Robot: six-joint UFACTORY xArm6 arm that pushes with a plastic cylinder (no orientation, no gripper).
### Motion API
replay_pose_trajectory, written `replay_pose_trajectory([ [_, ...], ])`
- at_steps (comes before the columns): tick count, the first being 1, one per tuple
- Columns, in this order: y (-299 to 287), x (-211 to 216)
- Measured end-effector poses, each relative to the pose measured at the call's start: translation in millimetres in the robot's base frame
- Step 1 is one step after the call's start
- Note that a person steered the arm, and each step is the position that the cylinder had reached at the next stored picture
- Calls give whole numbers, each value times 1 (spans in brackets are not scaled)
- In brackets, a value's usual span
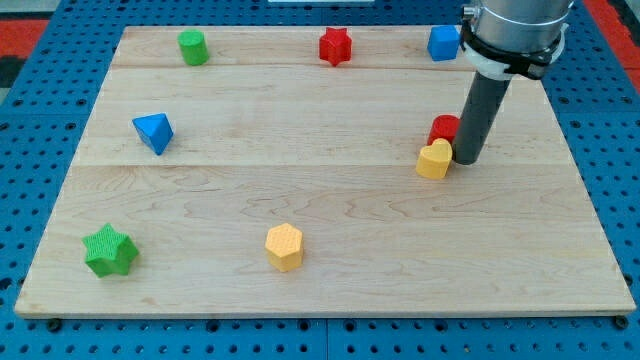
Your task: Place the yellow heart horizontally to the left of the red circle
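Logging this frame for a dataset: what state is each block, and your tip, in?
yellow heart: below-left of the red circle, touching it
red circle: partly hidden by rod
my tip: right of heart, touching or nearly
red star, green cylinder, blue cube, blue block, green star, yellow hexagon: standing apart

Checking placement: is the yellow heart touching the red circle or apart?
Touching: the yellow heart sits against the red circle, with my tip at its right.

On the wooden counter (330, 210): green cylinder (193, 47) at eleven o'clock, red star (335, 46) at twelve, blue cube (443, 43) at one, blue triangle (153, 131) at ten, green star (109, 250) at eight, yellow hexagon (284, 246) at six.
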State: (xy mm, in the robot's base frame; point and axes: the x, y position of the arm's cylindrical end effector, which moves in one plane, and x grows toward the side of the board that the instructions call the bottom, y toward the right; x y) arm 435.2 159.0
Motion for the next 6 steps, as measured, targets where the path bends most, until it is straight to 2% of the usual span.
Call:
replay_pose_trajectory([
  [3, -15, 25],
  [4, -60, 17],
  [6, -84, -11],
])
